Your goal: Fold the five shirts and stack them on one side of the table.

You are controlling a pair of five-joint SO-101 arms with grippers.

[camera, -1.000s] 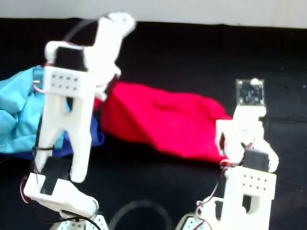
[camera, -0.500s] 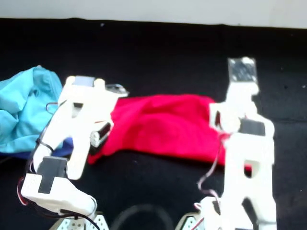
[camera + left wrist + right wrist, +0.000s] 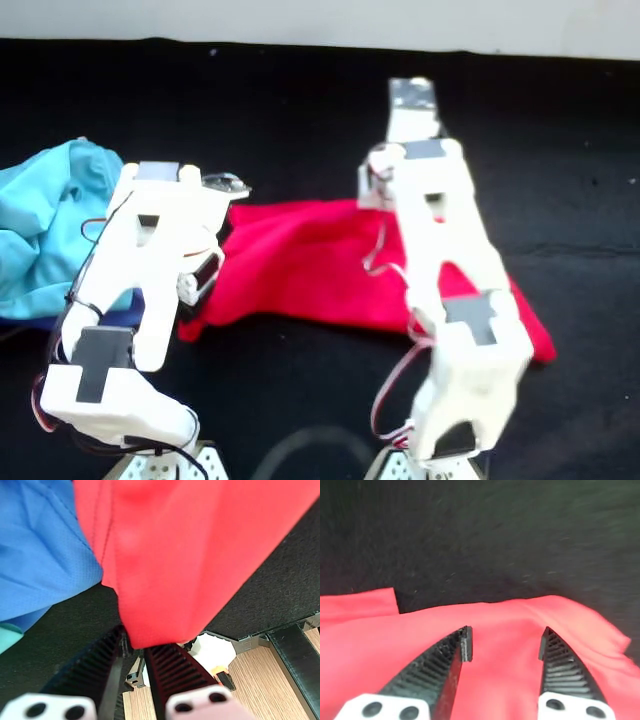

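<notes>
Shirt [image 3: 300, 270], red, centre of tabletop [image 3: 300, 110]; fold apparently starting. Left gripper [image 3: 135, 647] clamped on its nine-o'clock corner, right gripper [image 3: 505, 642] spread wide over its twelve-o'clock edge. Next move likely needs it to close on that edge.

Bright, even light; white arms [image 3: 150, 260] glare, washed out; black table [image 3: 300, 100] dark, flat.

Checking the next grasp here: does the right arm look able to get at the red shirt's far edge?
Probably yes: the right gripper hangs with jaws open just over the red shirt near that edge, with nothing between. The left gripper is shut on the shirt's other end, out of the way.
</notes>
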